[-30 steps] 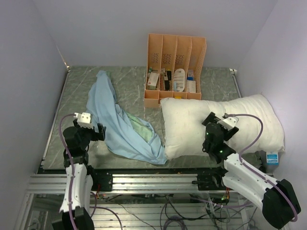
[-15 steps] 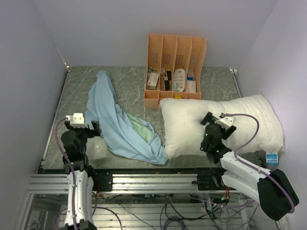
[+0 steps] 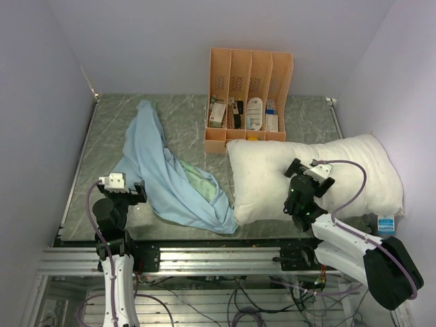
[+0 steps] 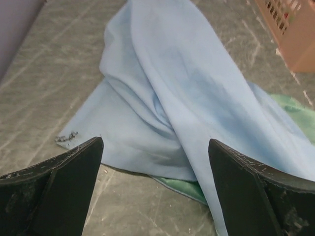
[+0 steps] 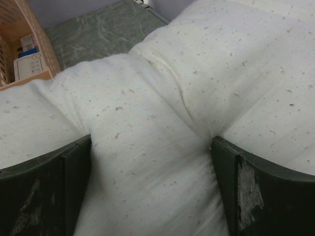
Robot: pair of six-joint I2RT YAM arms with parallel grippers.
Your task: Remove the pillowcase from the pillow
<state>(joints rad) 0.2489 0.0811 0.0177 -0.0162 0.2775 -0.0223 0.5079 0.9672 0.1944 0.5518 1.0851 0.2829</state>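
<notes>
The pillowcase (image 3: pixel 167 177) lies crumpled on the table's left half, light blue face up, with a mint-green strip showing at its near right. In the left wrist view the pillowcase (image 4: pixel 187 98) lies just ahead of my left gripper (image 4: pixel 155 147). My left gripper (image 3: pixel 129 194) is open and empty at the cloth's near left edge. The bare off-white pillow (image 3: pixel 354 170) lies on the right. My right gripper (image 3: pixel 298 174) is open with its fingers pressed down on the pillow (image 5: pixel 162 123), a bulge of it between them (image 5: pixel 150 142).
An orange file rack (image 3: pixel 248 95) with small items stands at the back centre, touching the pillow's far left corner; it also shows in both wrist views (image 4: pixel 290 34) (image 5: pixel 19 49). A small blue-and-white box (image 3: pixel 386 225) lies at the near right edge. Walls close in on three sides.
My left gripper has moved only slightly at the pillowcase's near left edge. My right gripper has shifted only slightly on the pillow. The pillowcase and pillow have not moved.
</notes>
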